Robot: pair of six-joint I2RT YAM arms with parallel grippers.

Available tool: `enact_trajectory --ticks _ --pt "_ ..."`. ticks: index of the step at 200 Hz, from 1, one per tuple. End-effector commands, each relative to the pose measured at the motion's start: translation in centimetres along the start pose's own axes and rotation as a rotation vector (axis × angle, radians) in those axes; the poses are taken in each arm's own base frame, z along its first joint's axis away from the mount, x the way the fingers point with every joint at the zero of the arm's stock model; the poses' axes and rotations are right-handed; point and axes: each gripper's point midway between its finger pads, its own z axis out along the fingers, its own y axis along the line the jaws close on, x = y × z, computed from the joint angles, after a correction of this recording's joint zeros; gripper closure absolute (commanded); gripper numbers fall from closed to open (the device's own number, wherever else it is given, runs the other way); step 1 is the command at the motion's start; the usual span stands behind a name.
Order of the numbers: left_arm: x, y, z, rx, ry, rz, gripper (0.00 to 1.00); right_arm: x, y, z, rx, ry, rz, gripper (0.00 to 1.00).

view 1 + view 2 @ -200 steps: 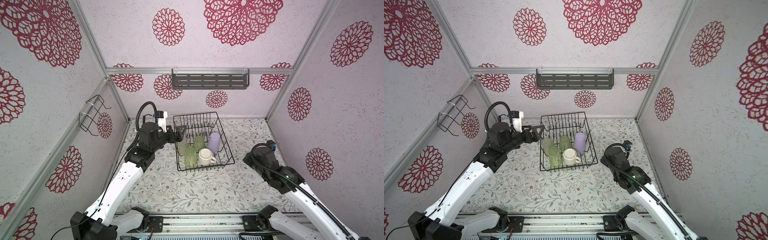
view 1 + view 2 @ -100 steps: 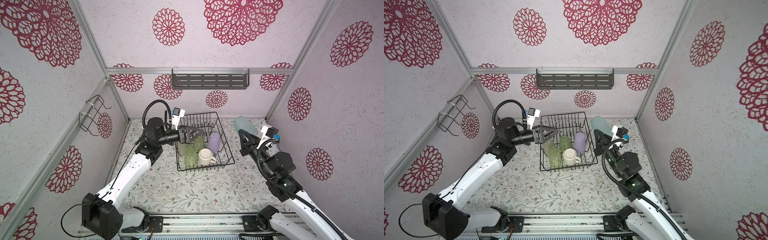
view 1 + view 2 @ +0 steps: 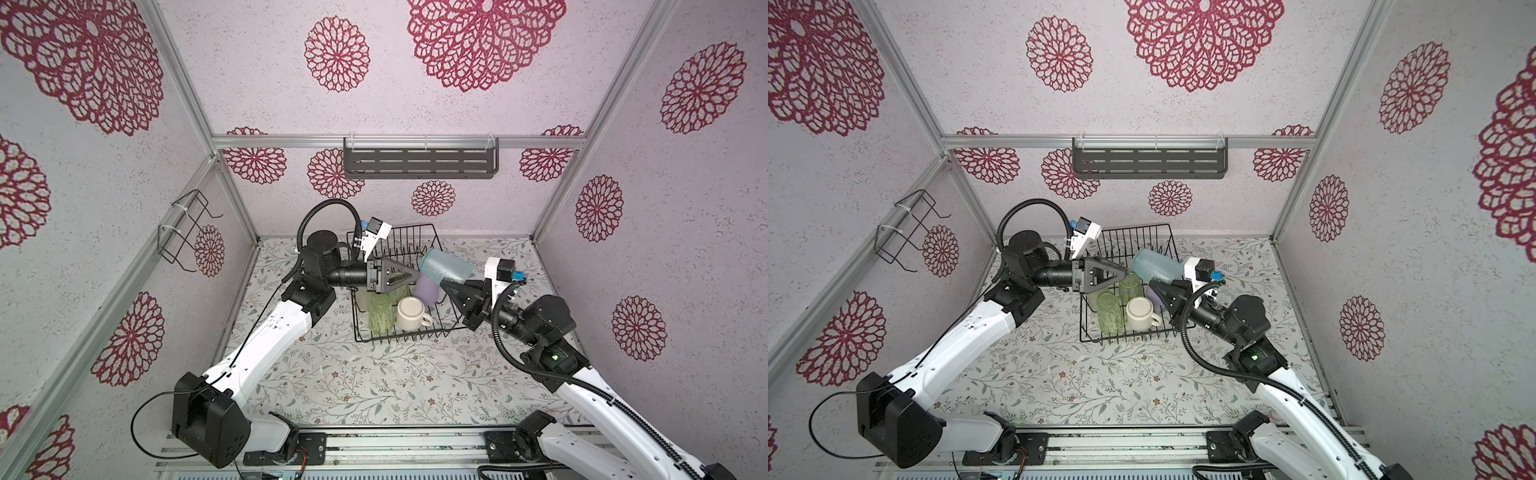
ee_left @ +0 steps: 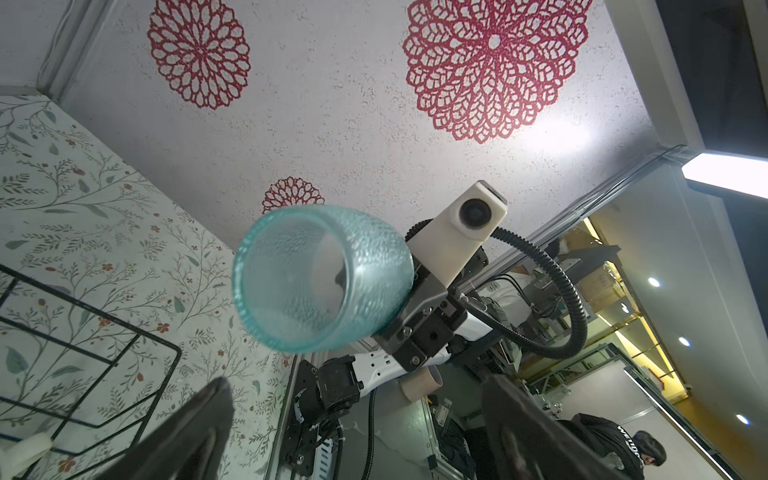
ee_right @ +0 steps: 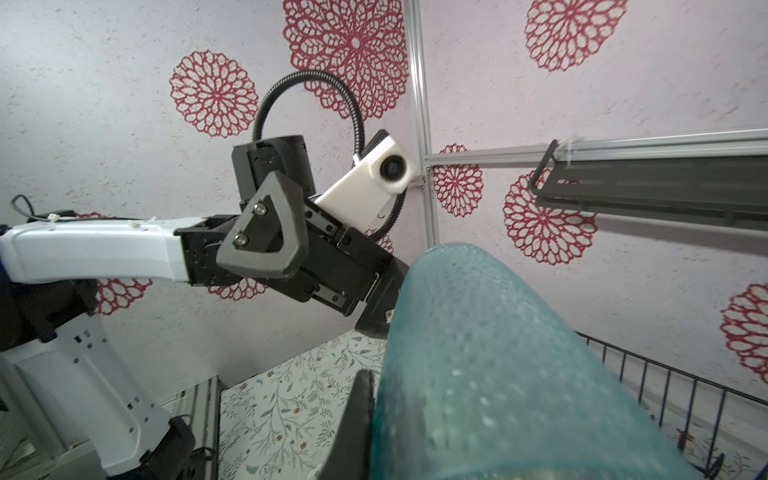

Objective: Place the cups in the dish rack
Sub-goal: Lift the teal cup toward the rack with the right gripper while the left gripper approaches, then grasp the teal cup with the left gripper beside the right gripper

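My right gripper (image 3: 455,282) is shut on the translucent teal cup (image 3: 446,266) and holds it on its side above the dish rack's (image 3: 415,336) right half. The cup's base (image 4: 291,282) faces my left gripper (image 3: 411,276), which is open, empty and a short gap away over the rack. Only one right finger (image 5: 359,424) shows, pressed against the cup's wall (image 5: 498,353). Standing in the black wire rack are a white mug (image 3: 411,313), a green patterned glass (image 3: 380,313), a pale green tumbler (image 3: 399,291), a lilac tumbler (image 3: 428,291) and a frosted tumbler (image 3: 363,297).
A grey slotted shelf (image 3: 419,162) hangs on the back wall above the rack. A small black wire holder (image 3: 185,232) is fixed to the left wall. The rack stands on a floral mat (image 3: 374,386) near the back; the arms' base rail (image 3: 395,444) runs along the front.
My right arm has risen from low at the right with the teal cup, then tipped it sideways over the rack. My open left gripper has moved right over the rack, towards the cup's base.
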Motion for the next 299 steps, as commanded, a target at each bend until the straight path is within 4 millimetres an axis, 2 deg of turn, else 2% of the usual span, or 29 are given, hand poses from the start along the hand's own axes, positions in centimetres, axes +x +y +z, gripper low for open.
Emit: enact_trajectory --ticks 1,29,93,126,201,226,249,287,299 --pt "1.2 -0.2 0.6 -0.002 0.055 0.013 0.03 -2.7 3.0 0.3 -0.143 -0.048 -0.087 1.00" --pt "1.6 -0.1 1.0 0.003 0.075 -0.012 0.02 -2.1 3.8 1.1 -0.212 -0.002 -0.093 1.00" --pt "1.9 1.0 1.4 -0.017 0.098 -0.041 0.00 -0.7 4.1 1.8 -0.247 0.045 -0.116 1.00" --pt "2.0 1.1 1.4 -0.019 0.105 -0.033 0.06 -0.4 5.0 1.7 -0.311 0.075 -0.127 1.00" --pt "2.8 0.7 1.6 0.037 0.167 -0.022 0.24 0.2 4.0 2.6 -0.284 0.094 -0.117 1.00" --pt "2.5 1.1 1.5 0.025 0.159 -0.008 0.25 0.0 3.7 2.5 -0.253 0.083 -0.134 0.91" --pt "1.7 1.6 1.0 0.001 0.138 -0.029 0.31 -0.2 2.9 2.1 -0.188 0.072 -0.151 0.90" --pt "0.5 3.0 -0.3 -0.060 0.077 -0.027 0.32 -0.1 1.2 1.5 -0.063 0.055 -0.166 0.71" --pt "0.1 3.6 -0.8 -0.086 0.056 -0.039 0.33 0.3 0.5 1.4 -0.025 0.063 -0.172 0.68"
